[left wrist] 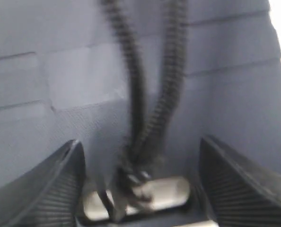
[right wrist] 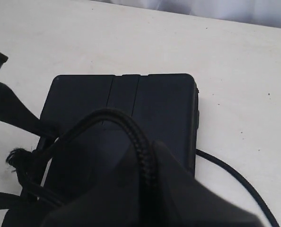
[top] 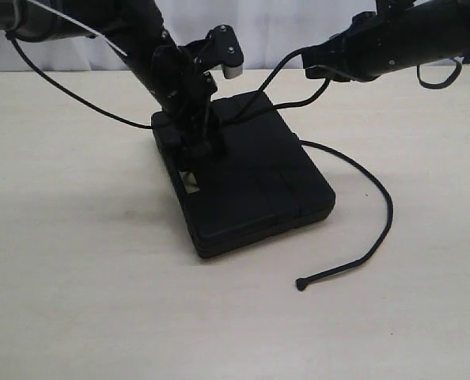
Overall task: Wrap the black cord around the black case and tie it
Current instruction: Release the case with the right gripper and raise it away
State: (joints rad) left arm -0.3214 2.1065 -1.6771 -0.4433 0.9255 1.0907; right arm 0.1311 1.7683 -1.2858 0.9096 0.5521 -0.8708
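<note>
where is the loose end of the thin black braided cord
Find the flat rectangular black plastic case on the pale table. The thin black braided cord leaves its right side and curves toward the camera. Its loose end is the small knobbed tip, alone on bare tabletop.

Entry one, black case (top: 251, 182): matt black plastic, finely textured, with moulded seams across the lid. Entry two, black cord (top: 390, 210): braided black fibre, rough and ridged, dull in finish. Entry three, table (top: 77, 261): pale beige, smooth and matt, with a white cloth backdrop (top: 282, 32) along the frame's top edge.
</note>
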